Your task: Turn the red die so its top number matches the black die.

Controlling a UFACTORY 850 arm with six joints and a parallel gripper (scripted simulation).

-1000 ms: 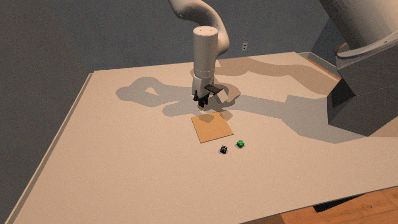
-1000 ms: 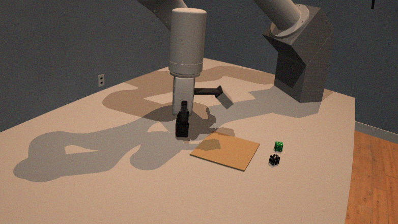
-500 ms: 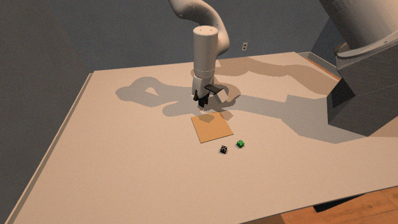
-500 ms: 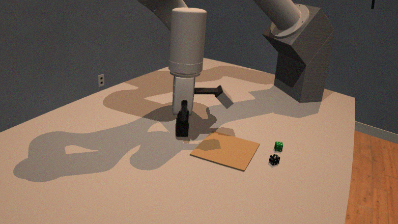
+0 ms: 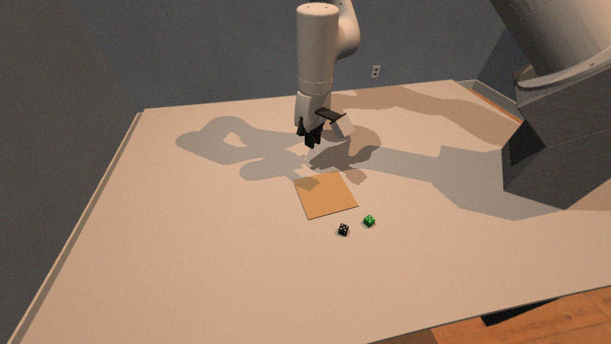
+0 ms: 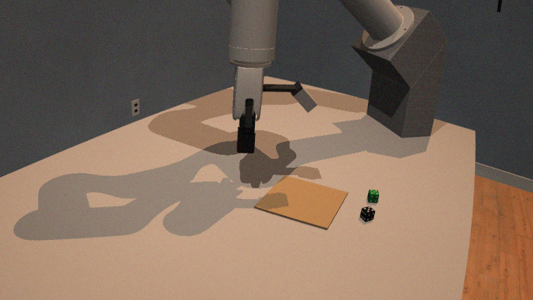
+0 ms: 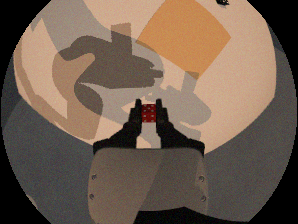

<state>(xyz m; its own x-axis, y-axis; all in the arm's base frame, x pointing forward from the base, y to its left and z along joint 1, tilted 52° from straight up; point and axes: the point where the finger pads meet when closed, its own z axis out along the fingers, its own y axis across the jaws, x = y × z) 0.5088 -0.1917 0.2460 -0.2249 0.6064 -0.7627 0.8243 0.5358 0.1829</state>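
Perhaps a plain room or lab: grey walls, a wall socket (image 5: 375,71) (image 6: 135,107), wooden floor (image 5: 538,318) (image 6: 495,238).

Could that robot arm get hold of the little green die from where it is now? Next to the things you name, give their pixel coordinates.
Probably not straight away: its black claw (image 5: 313,137) (image 6: 246,143) (image 7: 148,106) is closed on the red spotted die (image 7: 149,113). The green spotted die (image 5: 369,220) (image 6: 373,196) looks unobstructed from above, though, so with the claw freed it likely could.
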